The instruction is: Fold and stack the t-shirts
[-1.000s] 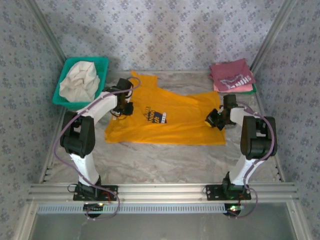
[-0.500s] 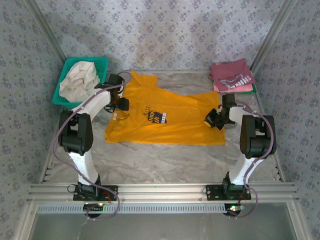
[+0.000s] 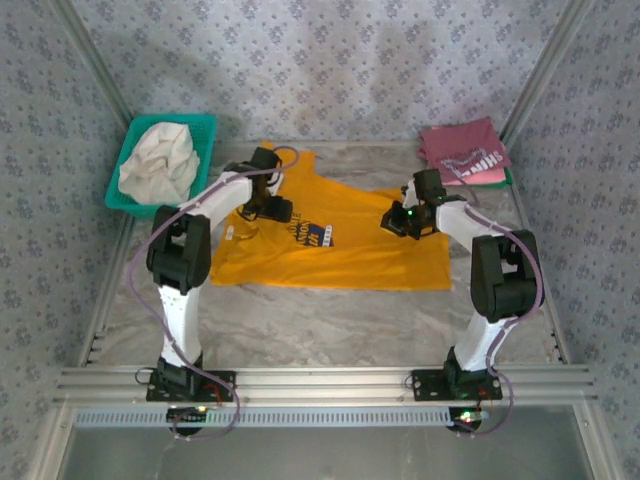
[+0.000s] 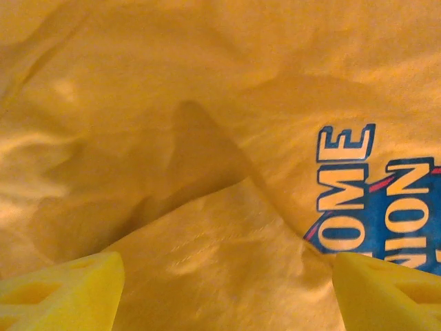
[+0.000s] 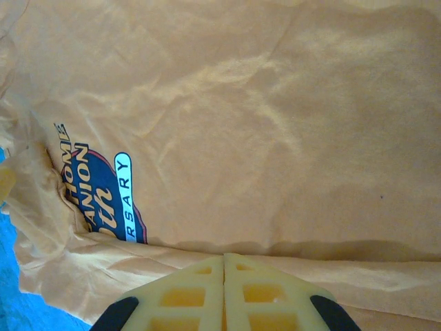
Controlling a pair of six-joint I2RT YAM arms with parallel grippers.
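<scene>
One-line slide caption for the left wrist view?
Left gripper open above the wrinkled mustard-yellow t-shirt, beside its blue chest print.

spread t-shirt (image 3: 350, 255): table (image 3: 330, 320) centre | basket (image 3: 210, 122): far left, cloth (image 3: 158, 160) in it | folded t-shirts (image 3: 462, 150): far right

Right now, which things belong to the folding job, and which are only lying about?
Job: yellow shirt, maroon shirt, pink shirt under it.
Lying about: green basket, white cloth in it (perhaps another shirt; cannot tell).
</scene>
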